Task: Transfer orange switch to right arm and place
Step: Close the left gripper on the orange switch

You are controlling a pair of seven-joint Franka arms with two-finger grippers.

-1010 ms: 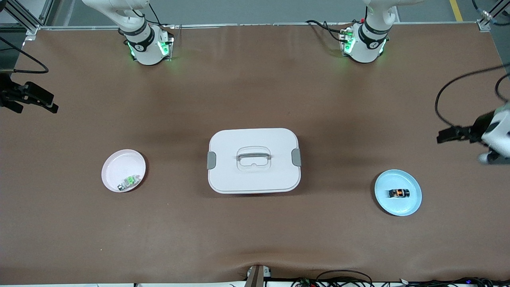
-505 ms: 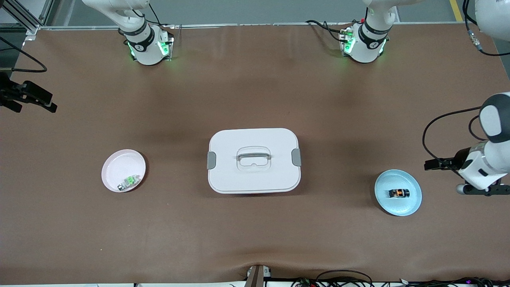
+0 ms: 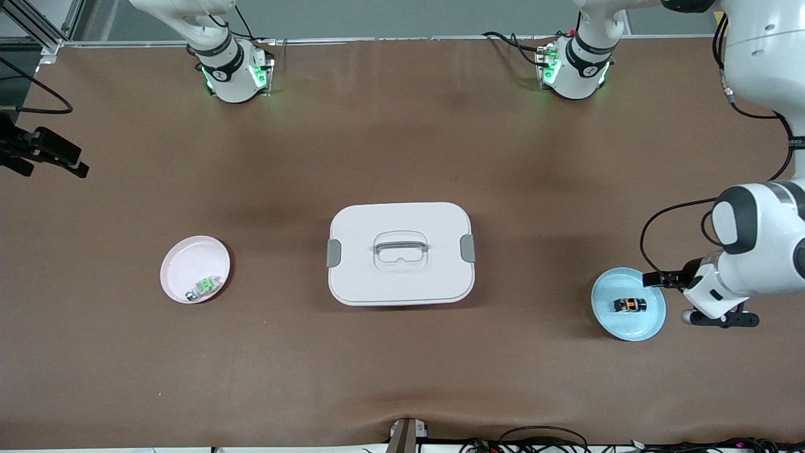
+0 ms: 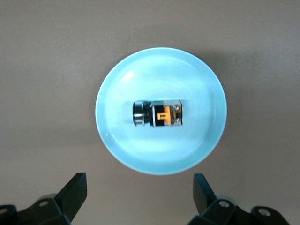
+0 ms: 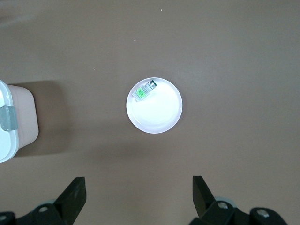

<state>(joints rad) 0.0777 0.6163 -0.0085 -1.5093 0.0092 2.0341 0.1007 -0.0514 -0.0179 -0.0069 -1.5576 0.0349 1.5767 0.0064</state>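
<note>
The orange switch (image 3: 630, 305) (image 4: 157, 113), black and silver with an orange middle, lies on its side in the middle of a light blue plate (image 3: 629, 333) (image 4: 117, 140) toward the left arm's end of the table. My left gripper (image 3: 722, 318) (image 4: 139, 194) hangs just beside that plate, over bare table. It is open and holds nothing, its fingers apart from the plate's rim. My right gripper (image 3: 47, 154) (image 5: 139, 197) waits high over the right arm's end of the table, open and empty.
A white lidded box (image 3: 400, 277) (image 5: 9, 140) with a handle and grey clips stands mid-table. A pink plate (image 3: 188, 258) (image 5: 159, 117) toward the right arm's end holds a small clear part with a green middle (image 3: 204, 287) (image 5: 144, 91). Cables run along the front edge.
The left arm has swung in from the table's end and come down beside the blue plate. The right arm has hardly moved. Both grippers stayed open.
</note>
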